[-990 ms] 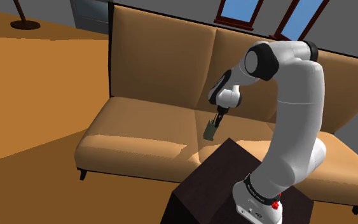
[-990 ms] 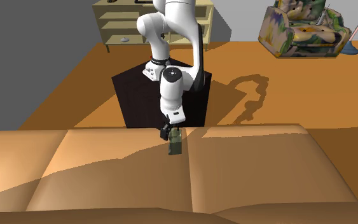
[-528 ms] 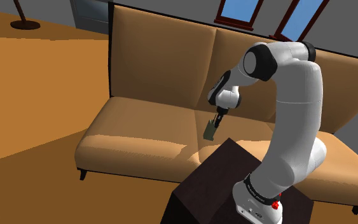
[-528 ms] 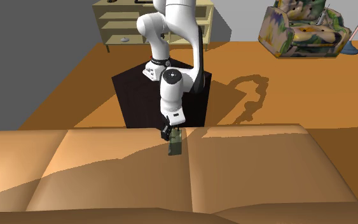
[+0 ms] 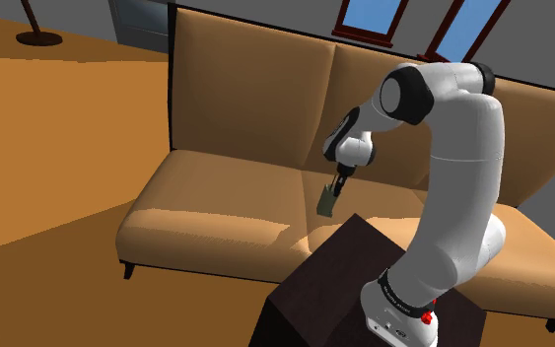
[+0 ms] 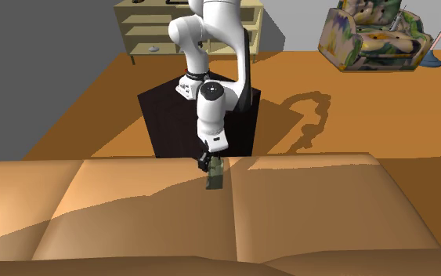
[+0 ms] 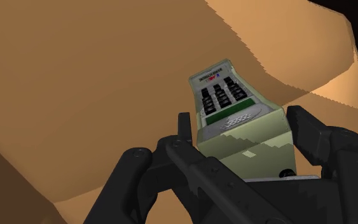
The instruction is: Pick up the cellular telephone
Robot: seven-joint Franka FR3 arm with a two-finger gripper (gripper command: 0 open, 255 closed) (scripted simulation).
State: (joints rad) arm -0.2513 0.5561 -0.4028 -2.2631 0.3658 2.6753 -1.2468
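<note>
Olive-green slab-shaped cellular telephone with black keys (image 7: 229, 102) hangs clamped at one end between the fingers of the black two-finger end effector (image 5: 336, 186) (keypad facing the wrist camera). In the shoulder view it sits at the end effector's 7 o'clock, over the tan cushioned sofa (image 5: 216, 212).

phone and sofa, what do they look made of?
The phone looks like hard matte plastic: pale green, flat-sided casing, black keys, no shine. The sofa is smooth tan with soft cushion seams. It could be leather or fabric; no grain or weave shows to settle it.
</note>
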